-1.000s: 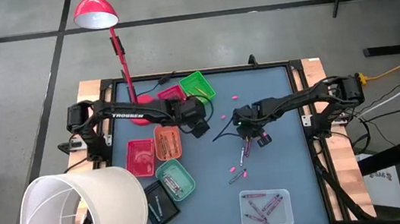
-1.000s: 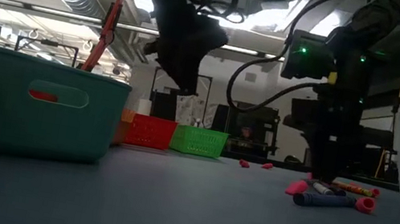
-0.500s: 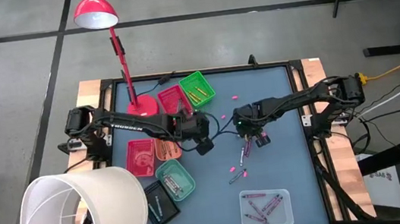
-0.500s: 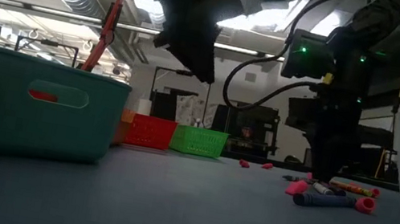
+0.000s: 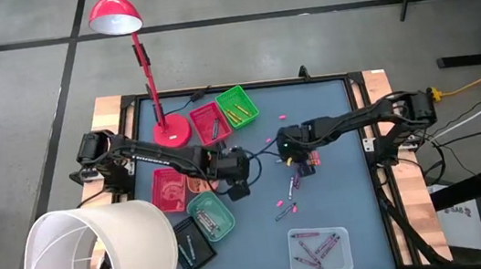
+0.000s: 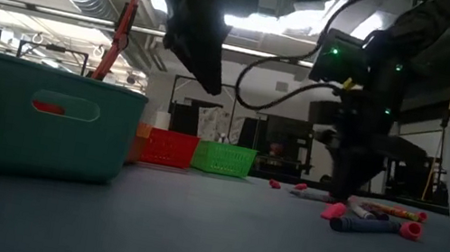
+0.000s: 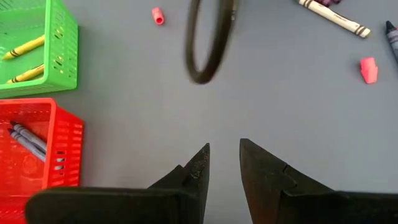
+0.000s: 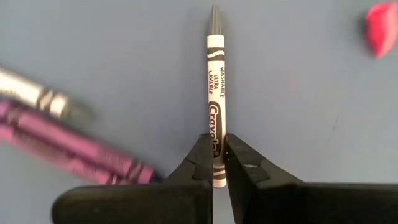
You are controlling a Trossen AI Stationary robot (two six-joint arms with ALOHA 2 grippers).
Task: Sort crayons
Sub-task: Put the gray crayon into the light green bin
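Your table, left to right:

- Teal slotted plastic tray (image 5: 213,216) at the near left, with a pink-red tray (image 5: 169,187) beside it.
- Left gripper (image 7: 224,163) — above bare grey mat near the teal tray; the two dark fingers stand a narrow gap apart and you will see nothing between them.
- Red mesh plastic basket (image 7: 34,146) holding grey crayons, and just beside it a green mesh plastic basket (image 7: 37,46) with yellow crayons (both at the far side of the mat).
- Right gripper (image 8: 217,158) — at mid-table, fingers closed on a thin white-wrapped, grey-tipped wax crayon (image 8: 216,93), gripped at one end, the rest pointing out ahead.
- Loose crayons (image 5: 290,197) — purple and grey sticks, small pink stubs among them, scattered on the mat just beside that gripper.
- Clear shallow plastic tray (image 5: 321,247) at the near edge, holding several purple crayons.
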